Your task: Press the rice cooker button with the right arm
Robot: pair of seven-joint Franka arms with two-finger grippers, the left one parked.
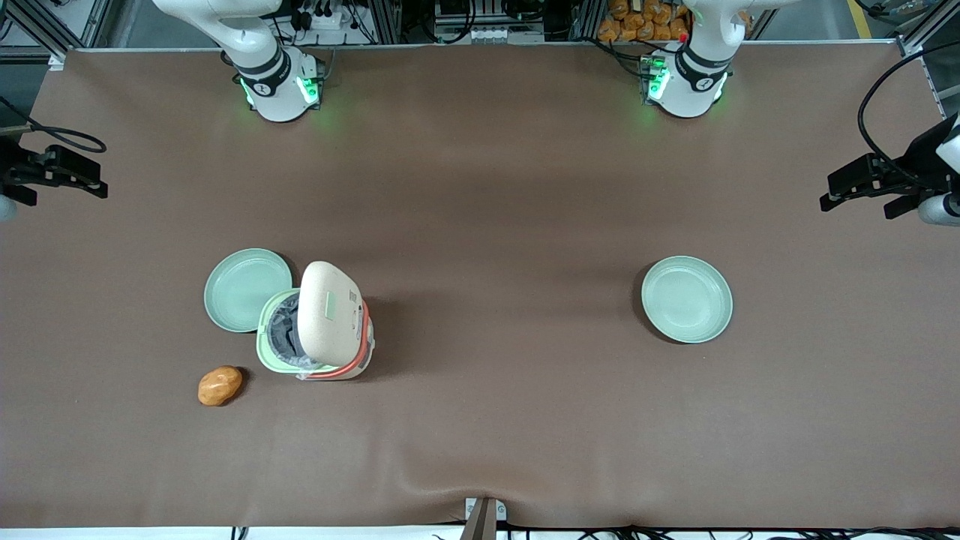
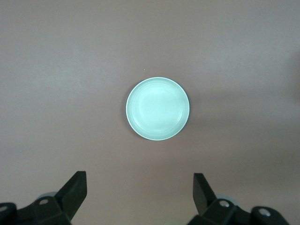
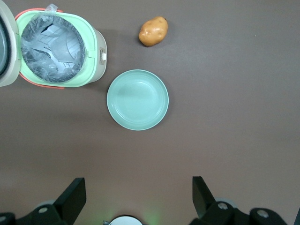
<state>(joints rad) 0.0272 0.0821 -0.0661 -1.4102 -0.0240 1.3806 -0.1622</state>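
The end effector [image 3: 136, 199] hangs wide open and empty, high above the table [image 3: 234, 117]. Well apart from it, past a green plate [image 3: 137, 99], stands the rice cooker [image 3: 56, 49], lid up. I can't make out the button; a careless descent might clip the raised lid or plate.

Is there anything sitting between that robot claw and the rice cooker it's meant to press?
Yes, a little. The gripper, fingers open, hangs high toward the working arm's end of the table. A pale green plate lies flat between it and the rice cooker, whose lid stands open. The plate is low, so the arm could probably pass above it.
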